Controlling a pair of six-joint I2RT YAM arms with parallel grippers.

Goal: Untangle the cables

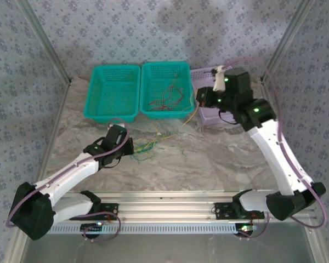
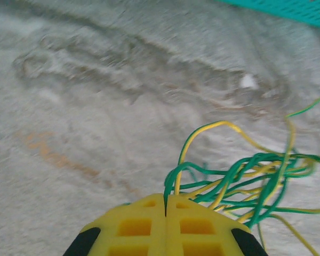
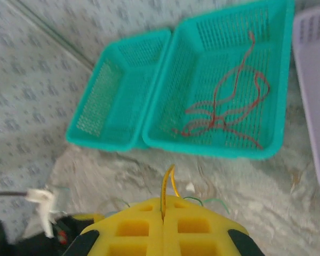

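The cables are thin curly wires. A green and yellow bunch (image 1: pixel 146 147) lies on the marbled table, seen close up as a tangle (image 2: pixel 245 181) in the left wrist view. My left gripper (image 2: pixel 166 196) is shut on a green strand at the bunch's left end, low over the table (image 1: pixel 130 148). My right gripper (image 3: pixel 163 200) is shut on a yellow cable (image 3: pixel 170 178) and hangs higher, by the right teal basket (image 1: pixel 199 102). That yellow strand (image 1: pixel 189 119) runs down toward the bunch. Several red cables (image 3: pixel 229 106) lie inside the right teal basket (image 1: pixel 167 98).
Two teal baskets stand side by side at the back: the left one (image 1: pixel 114 111) and the right one (image 1: pixel 167 113). A lilac basket (image 1: pixel 208 118) sits behind the right arm. Metal frame posts and patterned walls close in the table (image 1: pixel 219 153).
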